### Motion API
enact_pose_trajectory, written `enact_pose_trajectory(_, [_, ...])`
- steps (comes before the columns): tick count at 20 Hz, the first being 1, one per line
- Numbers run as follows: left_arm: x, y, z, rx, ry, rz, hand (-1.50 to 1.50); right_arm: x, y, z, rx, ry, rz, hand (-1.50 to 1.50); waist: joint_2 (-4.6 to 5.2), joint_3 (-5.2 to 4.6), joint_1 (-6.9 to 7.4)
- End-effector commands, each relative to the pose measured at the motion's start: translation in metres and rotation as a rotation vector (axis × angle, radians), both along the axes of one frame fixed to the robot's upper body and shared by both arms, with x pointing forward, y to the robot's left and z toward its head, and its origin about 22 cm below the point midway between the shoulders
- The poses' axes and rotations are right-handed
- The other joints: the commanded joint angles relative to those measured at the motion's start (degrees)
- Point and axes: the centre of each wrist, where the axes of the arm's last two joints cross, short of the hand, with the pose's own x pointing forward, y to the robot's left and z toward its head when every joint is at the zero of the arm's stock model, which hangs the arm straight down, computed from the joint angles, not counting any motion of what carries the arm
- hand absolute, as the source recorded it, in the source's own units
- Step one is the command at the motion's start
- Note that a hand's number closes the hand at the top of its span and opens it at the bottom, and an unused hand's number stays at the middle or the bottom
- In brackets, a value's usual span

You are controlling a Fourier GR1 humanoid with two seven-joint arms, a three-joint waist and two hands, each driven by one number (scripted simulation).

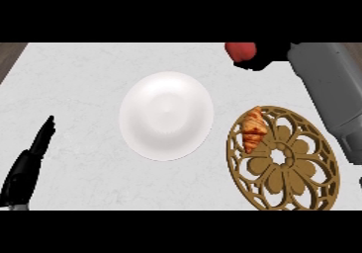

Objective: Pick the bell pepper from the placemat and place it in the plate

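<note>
The right hand (268,55) curls round a glossy red bell pepper (241,51) (mostly hidden), held above the surface (81,79), beyond the white plate (166,115). Left hand (27,165) rests, fingers straight.

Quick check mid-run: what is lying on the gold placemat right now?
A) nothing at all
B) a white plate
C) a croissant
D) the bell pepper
C: a croissant lies on the upper left part of the placemat, while the red bell pepper is up by the right hand, away from the mat.
</note>
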Motion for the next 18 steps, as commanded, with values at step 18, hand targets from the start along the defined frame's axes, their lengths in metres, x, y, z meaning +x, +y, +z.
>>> enact_pose_trajectory(18, [0.009,0.000,0.007,0.009,-0.007,-0.020,0.00,-0.054,0.178,-0.073,-0.227,0.218,0.076,1.50,0.34,0.01,1.41])
